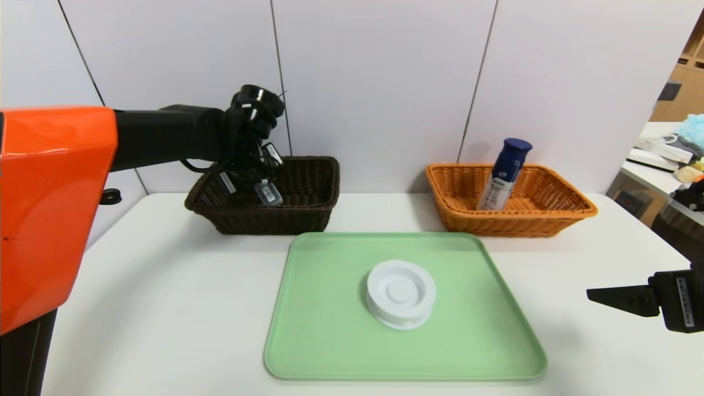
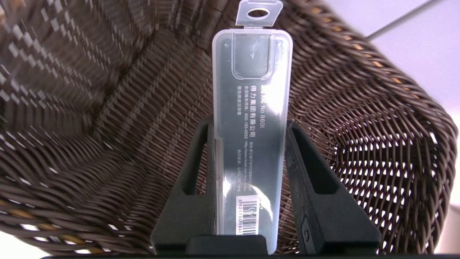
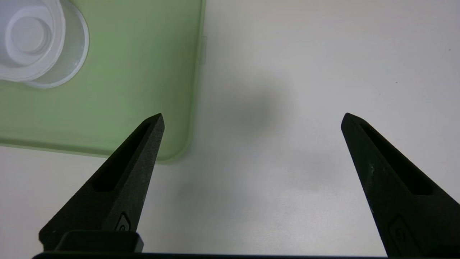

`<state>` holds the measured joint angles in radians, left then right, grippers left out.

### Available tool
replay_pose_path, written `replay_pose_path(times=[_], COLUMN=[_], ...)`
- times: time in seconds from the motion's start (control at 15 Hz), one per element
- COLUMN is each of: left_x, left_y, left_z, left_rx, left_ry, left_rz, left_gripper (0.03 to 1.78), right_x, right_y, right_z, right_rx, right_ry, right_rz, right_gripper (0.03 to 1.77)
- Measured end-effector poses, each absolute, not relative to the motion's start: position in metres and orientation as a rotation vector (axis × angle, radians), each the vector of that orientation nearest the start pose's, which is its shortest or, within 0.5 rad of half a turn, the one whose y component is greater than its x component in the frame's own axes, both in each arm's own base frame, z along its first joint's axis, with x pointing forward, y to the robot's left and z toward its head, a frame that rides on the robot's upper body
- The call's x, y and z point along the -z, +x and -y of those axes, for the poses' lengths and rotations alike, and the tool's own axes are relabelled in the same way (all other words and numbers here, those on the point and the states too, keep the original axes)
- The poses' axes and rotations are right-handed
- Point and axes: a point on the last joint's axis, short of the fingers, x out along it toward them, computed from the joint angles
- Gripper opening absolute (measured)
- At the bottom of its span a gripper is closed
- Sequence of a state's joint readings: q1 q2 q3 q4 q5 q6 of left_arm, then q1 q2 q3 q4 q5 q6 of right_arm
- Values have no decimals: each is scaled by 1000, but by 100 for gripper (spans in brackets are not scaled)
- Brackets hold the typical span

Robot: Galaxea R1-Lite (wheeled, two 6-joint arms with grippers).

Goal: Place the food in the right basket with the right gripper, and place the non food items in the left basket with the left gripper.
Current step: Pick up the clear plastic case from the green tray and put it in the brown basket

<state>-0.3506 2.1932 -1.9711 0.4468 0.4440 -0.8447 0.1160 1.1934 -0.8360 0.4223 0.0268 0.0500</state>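
The slim translucent grey plastic case (image 2: 250,136) with a barcode label is clamped between the left gripper (image 2: 251,126) fingers, above the dark brown woven wicker basket (image 1: 308,192). The flat round white plastic container (image 1: 401,293) lies on the pale green tray (image 1: 330,330). The navy-capped white bottle (image 1: 503,175) leans inside the orange woven basket (image 1: 550,212). The right gripper (image 3: 251,118) hovers over the white table (image 1: 165,286), fingers wide apart.

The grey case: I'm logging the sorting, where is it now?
In the head view's left, the grey case is gripped by the left gripper over the dark brown basket.
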Motion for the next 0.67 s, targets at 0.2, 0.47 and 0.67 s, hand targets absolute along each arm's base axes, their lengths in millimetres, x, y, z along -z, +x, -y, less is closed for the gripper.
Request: replay_pose_path(times=[0.2,0.47,0.67], left_x=[-212,-207,-204], left_y=[421,424,423], left_z=[136,133,133], left_rx=[-373,-399,-410], left_ry=[-628,-664,-649], left_rz=[-529,-535,-561], left_gripper=[58,58,73], right_x=[-213,-210,-209], right_y=[150,146,145], right_z=[-18,-18,-17], right_rx=[-115,-114,-114], right_ry=[12,11,11], right_rz=[-795,-803,-801], right_gripper=[170,170,170])
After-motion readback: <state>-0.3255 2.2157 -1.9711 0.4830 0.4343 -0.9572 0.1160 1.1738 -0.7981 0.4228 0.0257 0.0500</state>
